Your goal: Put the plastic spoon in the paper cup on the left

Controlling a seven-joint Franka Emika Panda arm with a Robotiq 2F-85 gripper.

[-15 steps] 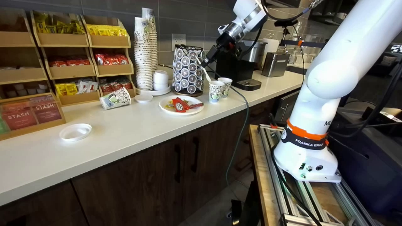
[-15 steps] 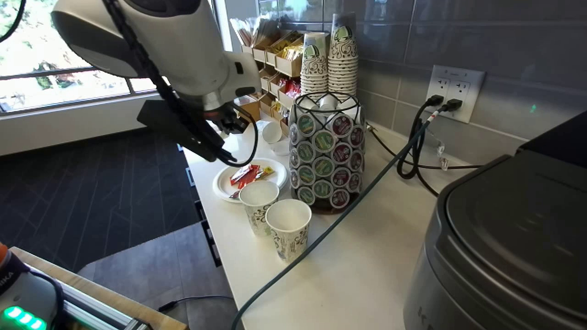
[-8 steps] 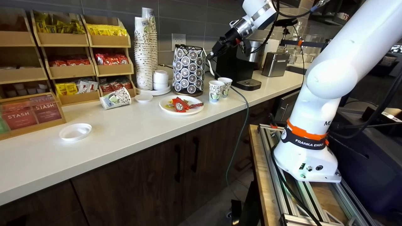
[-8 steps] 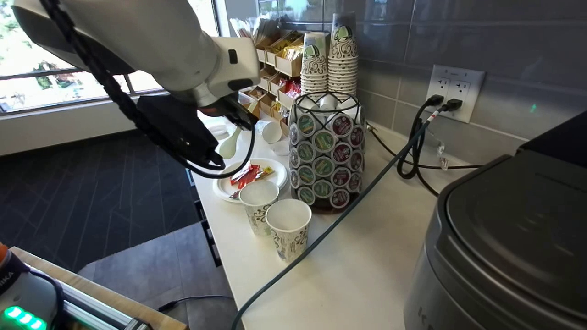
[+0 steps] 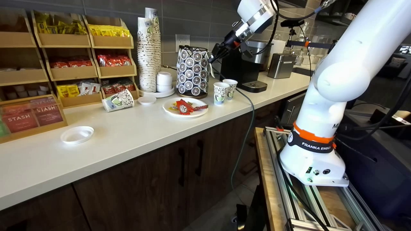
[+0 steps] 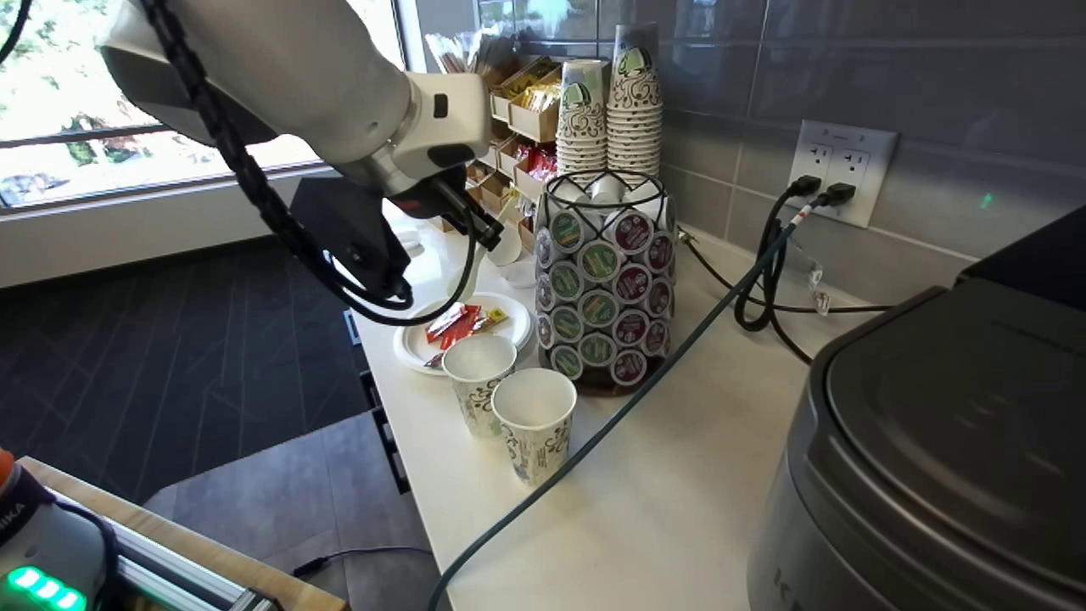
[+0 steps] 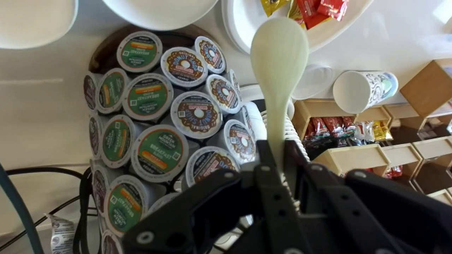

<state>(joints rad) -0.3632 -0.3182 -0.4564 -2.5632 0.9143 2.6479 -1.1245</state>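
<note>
Worktop (image 5: 118,131) is long, pale, glossy, running along a grey tiled wall (image 5: 192,14) with dark wood cabinets (image 5: 144,186) underneath. Fingers (image 7: 266,176) pinched narrow on the plastic spoon (image 7: 279,60), by the handle; bowl end points down, slightly tilted. Spoon's in the air above worktop level, near the pod rack (image 5: 193,72), apart from the left paper cup (image 5: 220,93) and right paper cup (image 5: 230,89). Both cups stand upright near the front edge, side by side, the left nearer the plate (image 5: 186,115); can't tell if the cups touch. Plate is white, round, carries red and yellow packets (image 5: 183,108).

Moving away from the cups: small dish (image 5: 147,100), tipped paper cup (image 5: 118,100) on its side, larger dish (image 5: 77,134) closer to the front edge. Toward the wall: tall cup stacks (image 5: 146,59), white bowls (image 5: 164,83) beside them, wooden organizer (image 5: 71,40) with bins of sachets (image 5: 109,31). Opposite way: black coffee machine (image 5: 234,73), steel box (image 5: 282,65) beyond it. Teal cable (image 5: 252,112) crosses the worktop beside the cups and drops over the front edge; upper end runs to the wall outlet (image 6: 847,170).

Room: bright window (image 6: 51,182), dark floor (image 6: 153,356), arm (image 5: 334,77) on a wood-topped cart (image 5: 266,179) with metal rails, in front of the cabinets.
</note>
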